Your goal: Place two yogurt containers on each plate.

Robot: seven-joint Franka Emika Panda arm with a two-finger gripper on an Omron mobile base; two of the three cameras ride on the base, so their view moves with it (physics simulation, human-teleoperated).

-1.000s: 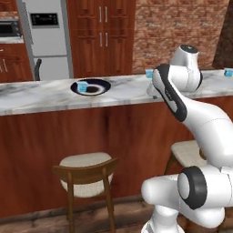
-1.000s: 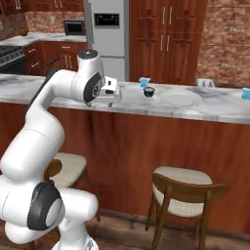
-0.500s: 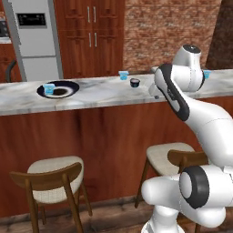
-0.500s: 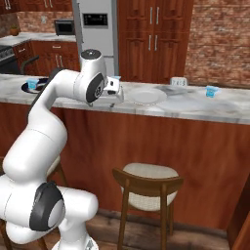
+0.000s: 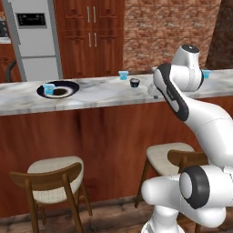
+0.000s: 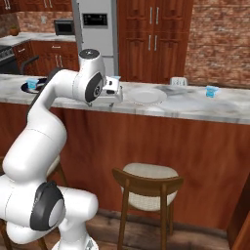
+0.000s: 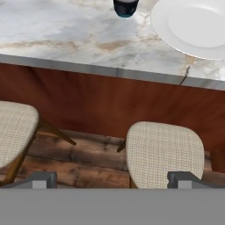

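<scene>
Since a second ago the whole scene has slid sideways in both base views, which means the base has driven along the worktop and now stands still, not that the things have moved. The dark plate, with one yogurt container on it, now sits far off to the left, and the pale plate has come close in front of the gripper. The fingers stand well apart and hold nothing. Loose containers stand on the worktop: one beside the small black cup at, another far to the right. The pale plate looks bare, so I judge the task is early: the dark plate needs one more container, the pale one two.
</scene>
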